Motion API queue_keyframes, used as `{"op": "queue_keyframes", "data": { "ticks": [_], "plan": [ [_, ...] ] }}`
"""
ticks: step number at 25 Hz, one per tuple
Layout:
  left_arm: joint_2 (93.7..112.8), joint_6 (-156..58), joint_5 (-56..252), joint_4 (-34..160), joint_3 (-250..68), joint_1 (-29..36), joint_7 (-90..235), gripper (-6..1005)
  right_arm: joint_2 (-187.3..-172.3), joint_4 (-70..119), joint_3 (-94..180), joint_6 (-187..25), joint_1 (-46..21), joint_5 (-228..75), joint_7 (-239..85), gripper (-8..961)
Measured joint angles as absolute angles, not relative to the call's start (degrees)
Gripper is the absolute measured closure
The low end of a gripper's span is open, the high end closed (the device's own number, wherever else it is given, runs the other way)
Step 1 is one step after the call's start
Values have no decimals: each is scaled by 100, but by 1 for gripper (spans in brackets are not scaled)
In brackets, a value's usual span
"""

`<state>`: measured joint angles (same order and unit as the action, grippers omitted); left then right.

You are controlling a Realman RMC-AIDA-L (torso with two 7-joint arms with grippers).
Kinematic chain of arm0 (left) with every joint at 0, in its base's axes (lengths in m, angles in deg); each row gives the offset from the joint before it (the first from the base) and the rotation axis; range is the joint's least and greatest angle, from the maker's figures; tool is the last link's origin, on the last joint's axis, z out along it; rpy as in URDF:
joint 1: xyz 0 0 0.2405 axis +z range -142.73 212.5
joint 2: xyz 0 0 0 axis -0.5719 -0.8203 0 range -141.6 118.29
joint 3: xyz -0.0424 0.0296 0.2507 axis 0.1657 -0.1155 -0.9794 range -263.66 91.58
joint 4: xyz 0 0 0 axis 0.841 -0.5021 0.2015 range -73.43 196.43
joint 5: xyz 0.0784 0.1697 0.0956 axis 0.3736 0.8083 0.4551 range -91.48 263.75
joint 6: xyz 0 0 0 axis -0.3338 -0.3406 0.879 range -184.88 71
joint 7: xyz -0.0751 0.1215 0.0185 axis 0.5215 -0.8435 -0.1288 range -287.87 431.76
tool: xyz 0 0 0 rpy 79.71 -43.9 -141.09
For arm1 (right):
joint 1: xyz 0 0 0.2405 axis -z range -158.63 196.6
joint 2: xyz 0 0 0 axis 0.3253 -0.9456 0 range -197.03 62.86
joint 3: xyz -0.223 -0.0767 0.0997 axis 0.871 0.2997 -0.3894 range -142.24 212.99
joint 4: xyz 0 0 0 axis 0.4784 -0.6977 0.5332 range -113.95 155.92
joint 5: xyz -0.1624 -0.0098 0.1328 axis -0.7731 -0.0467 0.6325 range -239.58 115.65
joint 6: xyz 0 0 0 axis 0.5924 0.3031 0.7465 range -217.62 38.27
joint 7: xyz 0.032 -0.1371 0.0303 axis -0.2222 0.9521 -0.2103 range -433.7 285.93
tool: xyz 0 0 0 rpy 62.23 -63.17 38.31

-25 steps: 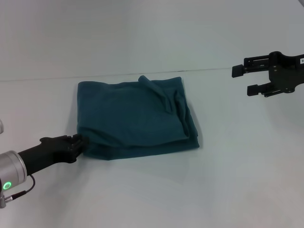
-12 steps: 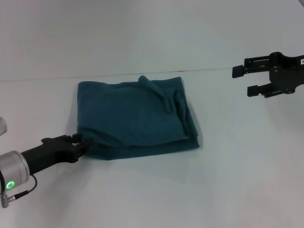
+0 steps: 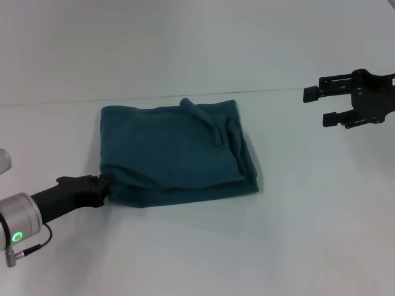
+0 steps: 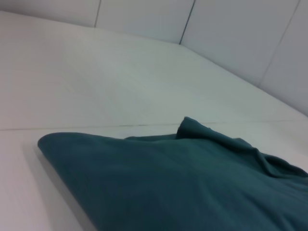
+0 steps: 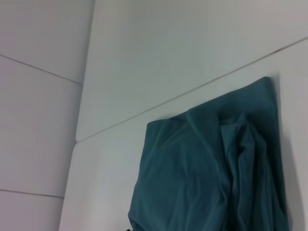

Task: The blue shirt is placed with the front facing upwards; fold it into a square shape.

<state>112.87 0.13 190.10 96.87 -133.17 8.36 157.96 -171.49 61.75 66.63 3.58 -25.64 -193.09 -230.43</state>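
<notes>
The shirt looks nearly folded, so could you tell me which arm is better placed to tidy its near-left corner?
The left: its end effector is at the shirt's near-left corner. The right end effector hangs open, well off to the right, touching nothing.

the blue shirt (image 5: pixel 202 168) lies folded on the pale table (image 5: pixel 106 173), plain teal cloth showing, with raised creases and overlapping folds bunched along one side. behind the table rises a light wall (image 5: pixel 43 96) crossed by thin panel seams.
</notes>
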Motion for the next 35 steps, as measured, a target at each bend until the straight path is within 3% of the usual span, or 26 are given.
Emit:
{"op": "queue_keyframes", "data": {
  "ticks": [5,16,24,35],
  "plan": [
    [11282,33,19005,9712,-13348,847,15799,987,-17144,6176,6655,353,-2556,-19310,-23042,72],
    [11279,753,18940,10163,-13288,1287,16015,987,-17140,6176,6641,331,-2558,-19310,-23044,72],
    [11216,465,19187,9959,-13298,1222,15939,986,-17123,6113,6640,264,-2590,-19310,-23024,72],
    [11243,1291,19297,10817,-13082,1589,16215,895,-17104,6105,6640,251,-2535,-19310,-23006,72]
  ]
}}
